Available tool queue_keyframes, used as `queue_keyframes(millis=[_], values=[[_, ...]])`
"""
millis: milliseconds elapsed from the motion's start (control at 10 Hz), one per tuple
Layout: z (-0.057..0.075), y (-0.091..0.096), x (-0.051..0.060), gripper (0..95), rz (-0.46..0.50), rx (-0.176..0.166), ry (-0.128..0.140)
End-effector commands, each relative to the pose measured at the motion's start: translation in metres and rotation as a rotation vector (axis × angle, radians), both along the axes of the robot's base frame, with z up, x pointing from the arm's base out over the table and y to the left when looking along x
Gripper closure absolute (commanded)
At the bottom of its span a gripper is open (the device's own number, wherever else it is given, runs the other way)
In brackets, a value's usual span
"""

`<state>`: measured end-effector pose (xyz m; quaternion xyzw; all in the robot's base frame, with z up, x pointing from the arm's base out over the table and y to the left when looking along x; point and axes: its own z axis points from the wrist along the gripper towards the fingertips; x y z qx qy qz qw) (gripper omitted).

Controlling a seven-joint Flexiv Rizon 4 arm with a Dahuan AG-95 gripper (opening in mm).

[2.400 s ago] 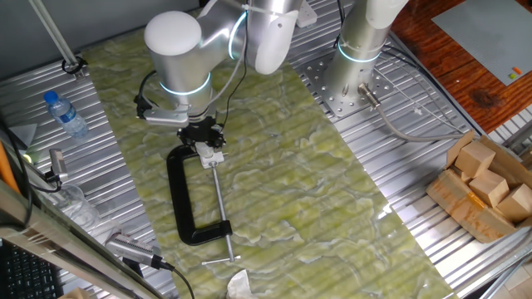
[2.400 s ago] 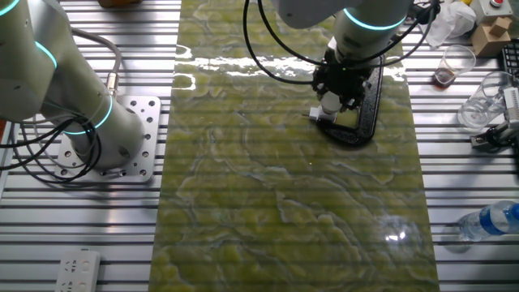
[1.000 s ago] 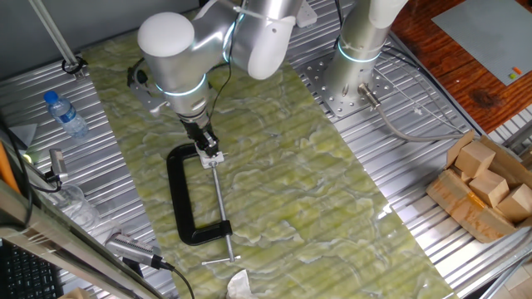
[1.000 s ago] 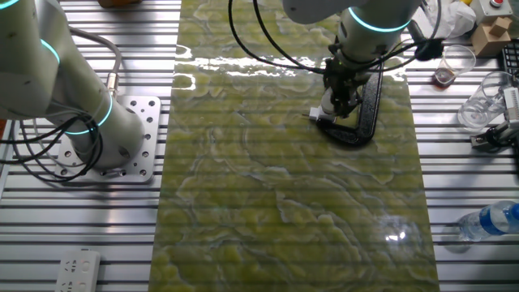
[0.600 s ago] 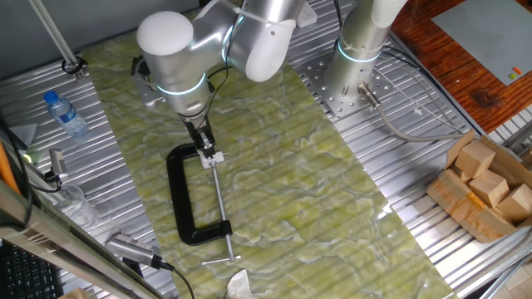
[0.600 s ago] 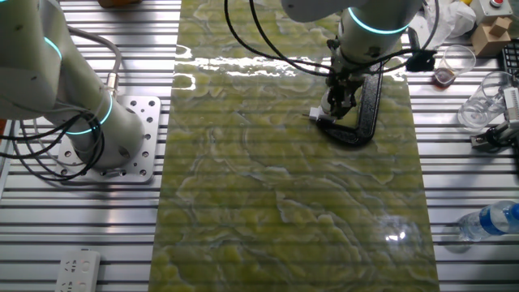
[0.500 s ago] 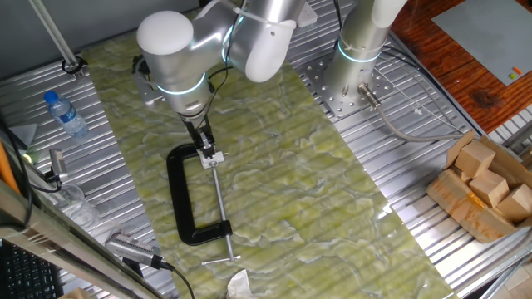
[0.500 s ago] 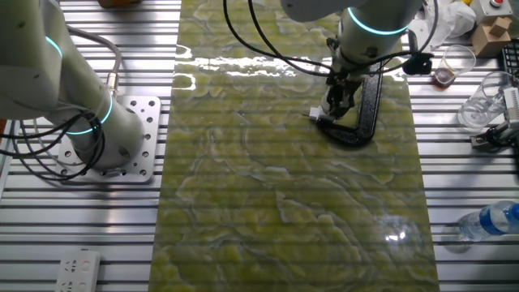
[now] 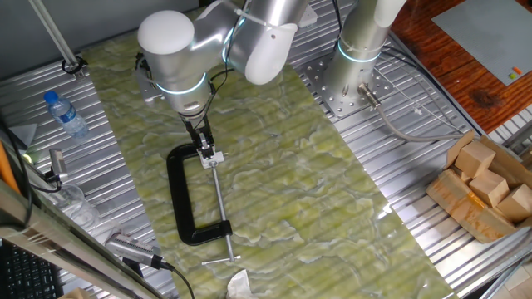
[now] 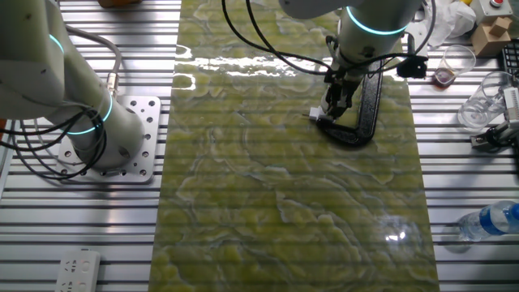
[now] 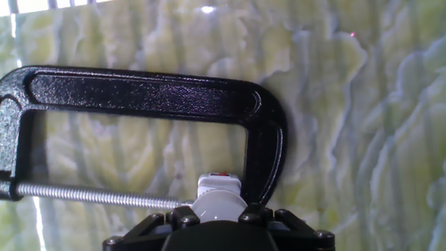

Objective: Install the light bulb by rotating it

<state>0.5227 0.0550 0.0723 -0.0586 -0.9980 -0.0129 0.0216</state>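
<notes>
The small white light bulb (image 11: 218, 207) sits in the white socket fitting (image 11: 218, 184), which is held in the black C-clamp (image 11: 160, 94) on the green mat. My gripper (image 11: 218, 219) points down onto it, its black fingers (image 11: 182, 219) closed on both sides of the bulb. In one fixed view the gripper (image 9: 202, 144) stands over the socket (image 9: 214, 156) at the clamp's (image 9: 184, 199) top end. In the other fixed view the gripper (image 10: 333, 103) is above the socket (image 10: 321, 118) beside the clamp (image 10: 369, 104). The fingers hide most of the bulb in both fixed views.
A clear bottle with a blue cap (image 9: 65, 114) lies at the mat's left in one fixed view, and at its right in the other. A second arm's base (image 9: 353, 79) stands behind. A box of wooden blocks (image 9: 486, 187) is at the right. Plastic cups (image 10: 456, 61) stand near the clamp.
The wrist has turned about the bulb's axis while staying over the socket; the hand's side parts have swung round. The clamp and socket have not moved.
</notes>
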Motion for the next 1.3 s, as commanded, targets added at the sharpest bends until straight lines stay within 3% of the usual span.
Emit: queue_keyframes(millis=[100,200,300,600,700,800,1100,1300], values=[[0.0000,0.0000,-0.0001,38.0,0.092,0.005,-0.003],[0.0000,0.0000,-0.0001,38.0,0.100,0.005,-0.002],[0.0000,0.0000,-0.0001,19.0,0.121,0.004,-0.002],[0.0006,0.0000,0.0000,19.0,0.254,0.004,-0.018],[0.0013,0.0000,0.0001,19.0,0.357,0.005,-0.025],[0.0017,0.0000,0.0002,19.0,0.523,0.007,-0.031],[0.0030,0.0000,0.0004,19.0,0.790,0.019,-0.043],[0.0030,0.0000,0.0005,19.0,0.895,0.027,-0.048]])
